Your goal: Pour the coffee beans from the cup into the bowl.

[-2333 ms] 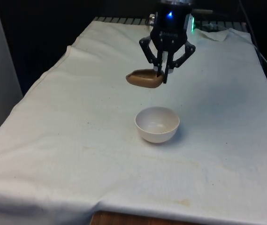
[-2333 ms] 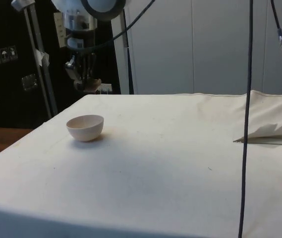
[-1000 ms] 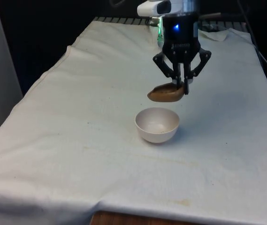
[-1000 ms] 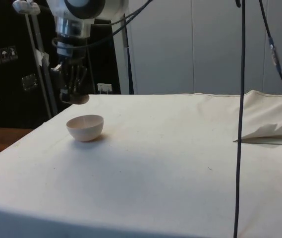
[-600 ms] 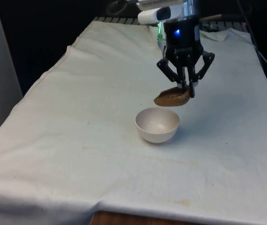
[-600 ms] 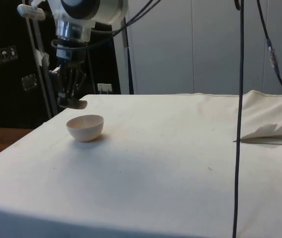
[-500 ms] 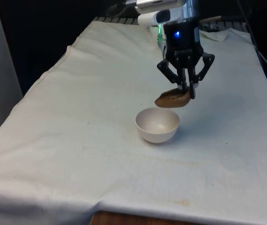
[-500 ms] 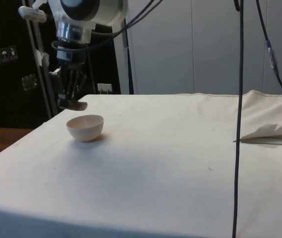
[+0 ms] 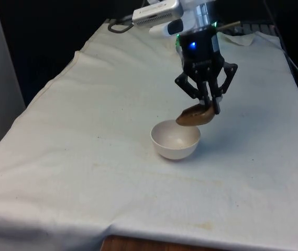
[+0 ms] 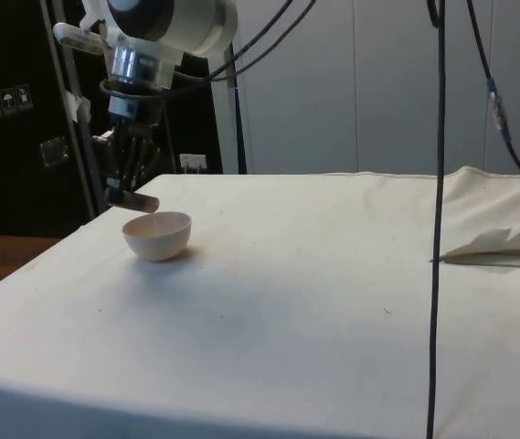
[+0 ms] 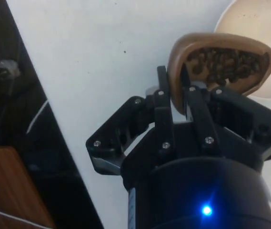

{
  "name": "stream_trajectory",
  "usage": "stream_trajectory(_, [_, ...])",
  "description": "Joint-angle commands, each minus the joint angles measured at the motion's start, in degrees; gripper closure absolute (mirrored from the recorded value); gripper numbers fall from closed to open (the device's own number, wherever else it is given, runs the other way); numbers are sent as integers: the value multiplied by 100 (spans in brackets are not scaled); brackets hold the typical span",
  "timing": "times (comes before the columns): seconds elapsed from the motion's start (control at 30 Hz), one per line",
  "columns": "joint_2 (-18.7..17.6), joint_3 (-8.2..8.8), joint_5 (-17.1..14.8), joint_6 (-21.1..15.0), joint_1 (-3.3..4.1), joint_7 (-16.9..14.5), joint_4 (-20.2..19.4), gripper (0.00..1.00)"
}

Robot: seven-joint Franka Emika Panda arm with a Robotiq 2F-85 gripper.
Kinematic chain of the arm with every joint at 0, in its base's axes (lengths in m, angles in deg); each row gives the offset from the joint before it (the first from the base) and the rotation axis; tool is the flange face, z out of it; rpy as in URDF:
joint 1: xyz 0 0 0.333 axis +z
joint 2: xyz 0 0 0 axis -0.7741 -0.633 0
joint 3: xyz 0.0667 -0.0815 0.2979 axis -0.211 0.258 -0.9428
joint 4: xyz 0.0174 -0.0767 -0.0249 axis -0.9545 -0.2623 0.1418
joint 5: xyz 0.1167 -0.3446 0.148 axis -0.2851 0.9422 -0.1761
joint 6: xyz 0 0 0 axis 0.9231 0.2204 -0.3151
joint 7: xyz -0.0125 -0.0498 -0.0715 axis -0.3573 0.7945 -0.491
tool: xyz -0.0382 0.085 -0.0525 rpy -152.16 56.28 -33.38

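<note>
My black gripper point(image 9: 210, 104) is shut on the rim of a shallow brown cup point(image 9: 195, 115). The cup hangs tilted just above the far right edge of a white bowl point(image 9: 175, 139) on the cloth. Seen from the side, the gripper point(image 10: 124, 187) holds the cup point(image 10: 133, 202) right above the bowl's point(image 10: 157, 235) left rim. The wrist view shows the fingers point(image 11: 163, 90) clamped on the cup's wall point(image 11: 178, 62), dark coffee beans point(image 11: 221, 62) lying inside the cup, and the bowl point(image 11: 259, 21) beyond it. The bowl's inside looks bare.
The white cloth point(image 9: 96, 157) covers most of the table. A rumpled fold of cloth point(image 10: 502, 240) lies at the side view's right. A black cable point(image 10: 440, 183) hangs down in front of the side camera.
The gripper has carried the cup down and towards the bowl. The cup now tips with its free edge lower, close over the bowl's rim.
</note>
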Motion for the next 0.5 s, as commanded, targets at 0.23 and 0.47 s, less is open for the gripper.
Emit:
stream_trajectory(0.23, [0,-17,-481,109,-126,-407,34,99])
stream_trajectory(0.47, [0,92,-837,258,-189,-756,69,99])
